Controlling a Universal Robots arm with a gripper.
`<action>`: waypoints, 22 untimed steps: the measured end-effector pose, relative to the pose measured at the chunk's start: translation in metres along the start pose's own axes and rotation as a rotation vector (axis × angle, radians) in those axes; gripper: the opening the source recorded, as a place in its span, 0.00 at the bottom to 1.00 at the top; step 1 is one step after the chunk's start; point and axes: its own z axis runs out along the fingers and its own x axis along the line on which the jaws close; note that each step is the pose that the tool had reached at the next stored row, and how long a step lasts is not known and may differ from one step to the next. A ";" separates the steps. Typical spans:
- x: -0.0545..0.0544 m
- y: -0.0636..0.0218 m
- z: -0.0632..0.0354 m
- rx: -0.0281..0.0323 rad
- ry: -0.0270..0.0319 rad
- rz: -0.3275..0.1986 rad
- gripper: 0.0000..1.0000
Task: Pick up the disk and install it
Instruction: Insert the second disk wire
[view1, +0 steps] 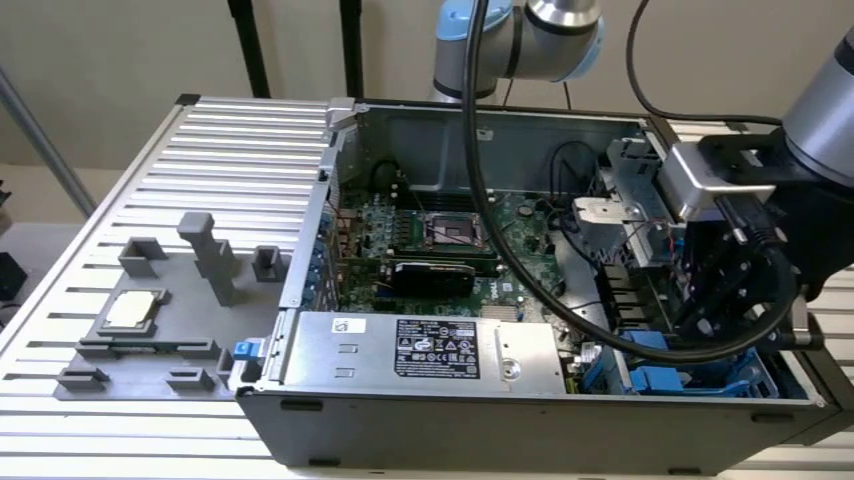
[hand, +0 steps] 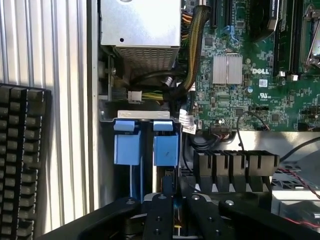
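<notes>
I am down inside the open computer case (view1: 400, 130), at the near corner on the exterior view's right, and my gripper (hand: 169, 207) hangs over the drive bay there. The disk (hand: 165, 150) stands on edge in that bay with its blue carrier tab up, beside a second blue tab (hand: 127, 148). So I judge this the install step, late on: the disk looks seated or nearly so. My jaws stand close together just over its edge, but whether they clamp it I cannot tell. The next move calls for a straight, gentle line along the slot. The wrist view gives the bay, the green board (hand: 250, 85) and a keyboard (hand: 22, 160); the exterior view adds the grey box (view1: 427, 347) and a small chip (view1: 134, 308) left of the case.
</notes>
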 end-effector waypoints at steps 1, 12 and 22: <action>0.000 0.0000 0.0007 0.0005 0.0001 0.000 0.00; 0.000 0.0001 0.0067 0.0039 -0.0002 0.001 0.00; 0.000 0.0002 -0.0039 0.0042 -0.0018 0.001 1.00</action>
